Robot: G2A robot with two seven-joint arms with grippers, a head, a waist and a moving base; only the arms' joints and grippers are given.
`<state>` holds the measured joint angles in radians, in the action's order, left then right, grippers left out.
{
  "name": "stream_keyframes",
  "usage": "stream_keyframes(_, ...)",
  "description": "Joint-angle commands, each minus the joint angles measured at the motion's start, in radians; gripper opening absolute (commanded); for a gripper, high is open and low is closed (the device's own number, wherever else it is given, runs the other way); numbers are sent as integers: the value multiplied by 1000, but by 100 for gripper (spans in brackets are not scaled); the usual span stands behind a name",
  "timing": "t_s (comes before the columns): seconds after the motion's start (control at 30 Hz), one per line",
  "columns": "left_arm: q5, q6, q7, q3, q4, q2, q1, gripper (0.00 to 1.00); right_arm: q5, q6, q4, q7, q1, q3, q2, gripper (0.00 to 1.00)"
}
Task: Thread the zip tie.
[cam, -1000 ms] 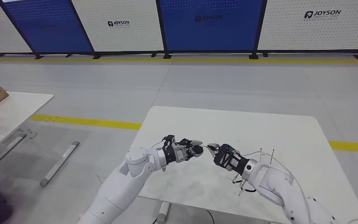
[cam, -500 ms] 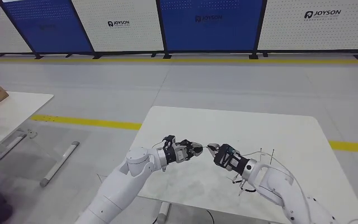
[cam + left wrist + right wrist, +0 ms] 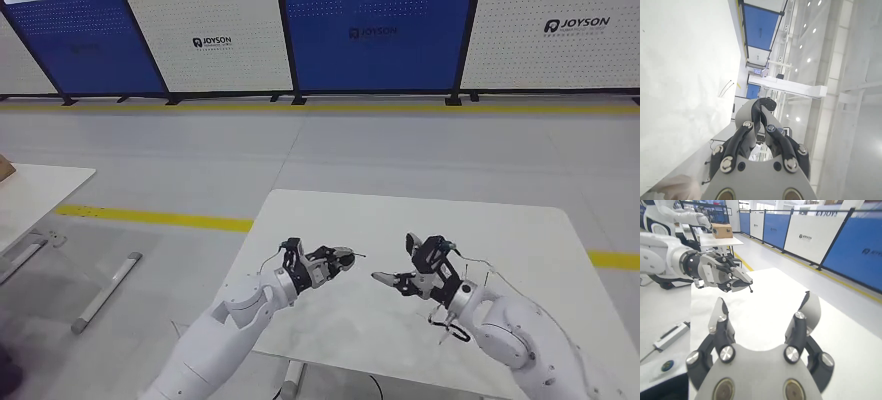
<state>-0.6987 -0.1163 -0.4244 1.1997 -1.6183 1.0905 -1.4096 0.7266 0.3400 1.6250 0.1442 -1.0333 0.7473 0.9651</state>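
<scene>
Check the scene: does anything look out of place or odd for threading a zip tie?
Yes: the right gripper has its jaws wide open and empty, apart from the left gripper, which alone pinches the zip tie. Two more ties lie loose on the table.

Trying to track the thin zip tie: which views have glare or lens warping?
Left wrist view: table washed nearly white, ceiling lamps flaring. Right wrist view: even light, zip tie dark against the table at the left gripper; fence panels bow slightly. Top view: even light, no glare.
</scene>
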Motion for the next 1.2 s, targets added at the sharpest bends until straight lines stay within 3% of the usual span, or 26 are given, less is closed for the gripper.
stream_keyframes(0.0,33,21,22,-15,1,2,-5,0,-172,0,5,90,5,5,-8,100)
stream_keyframes(0.07,68,35,41,-29,7,4,-3,0,-272,0,-8,189,30,16,-18,100)
stream_keyframes(0.4,72,35,41,-32,9,4,-3,0,-279,0,-7,189,27,15,-17,100)
stream_keyframes(0.57,113,59,74,-42,-2,6,-12,0,-554,0,9,337,47,-10,-3,100)
stream_keyframes(0.73,169,118,73,-27,-30,1,-47,0,-910,0,-88,560,105,-2,21,100)
stream_keyframes(0.83,177,125,70,-23,-35,0,-52,0,-933,0,-177,604,138,-15,41,100)
stream_keyframes(1.17,184,130,84,-29,-38,1,-53,0,-920,0,-159,615,126,-16,43,100)
